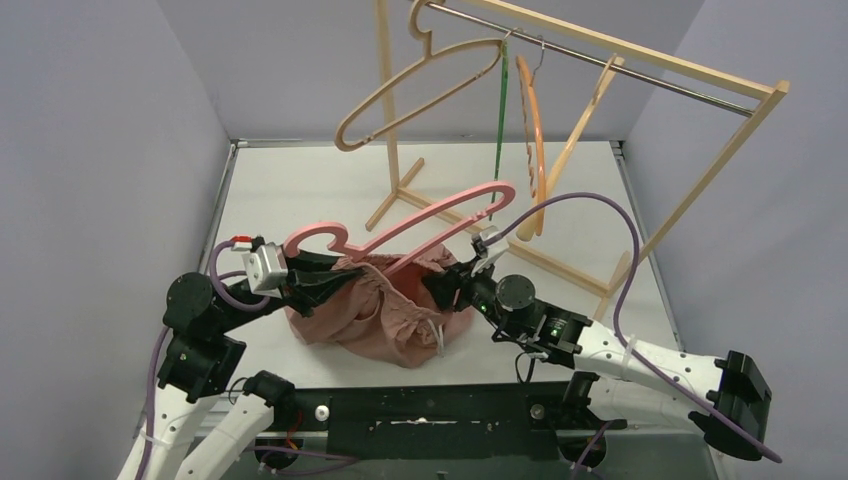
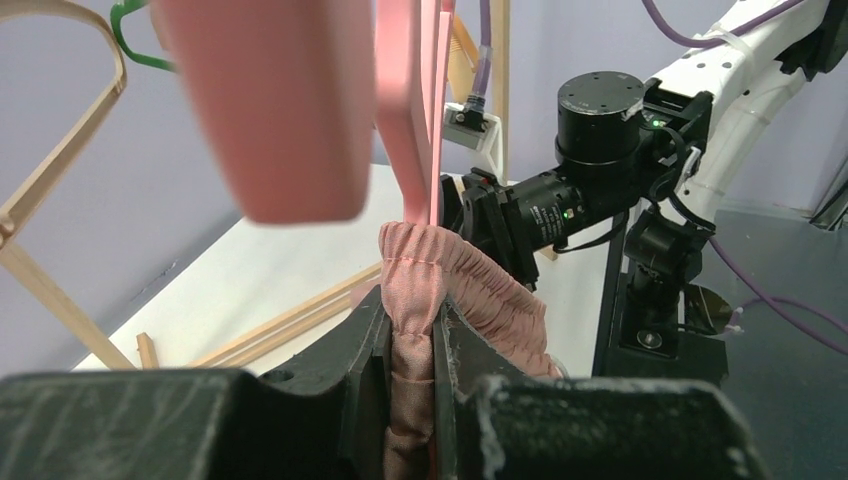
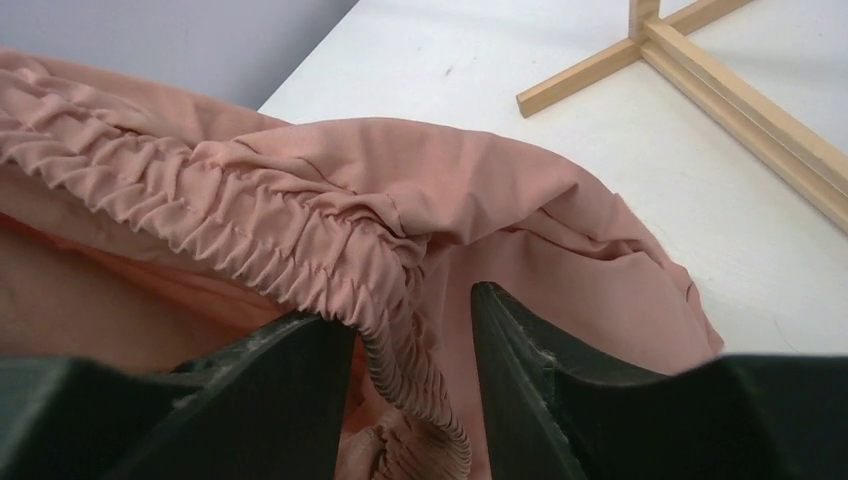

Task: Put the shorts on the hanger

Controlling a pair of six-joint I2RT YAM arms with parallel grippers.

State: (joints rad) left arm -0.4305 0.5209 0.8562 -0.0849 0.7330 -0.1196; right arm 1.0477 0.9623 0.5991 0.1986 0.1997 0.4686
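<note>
The shorts (image 1: 380, 315) hang bunched at lower centre above the table (image 1: 300, 190). Their waistband is clamped in the left gripper (image 2: 410, 310), against the pink hanger (image 1: 440, 212). The right gripper (image 3: 412, 300) is held partly open around the waistband.

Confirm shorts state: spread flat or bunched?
Bunched: shorts hang above the table, waistband pinched in the left gripper.

The shorts (image 1: 380, 320) are held up over the table (image 1: 300, 190); the hanger (image 1: 430, 216) slants above them; the rack (image 1: 700, 190) stands behind.
</note>
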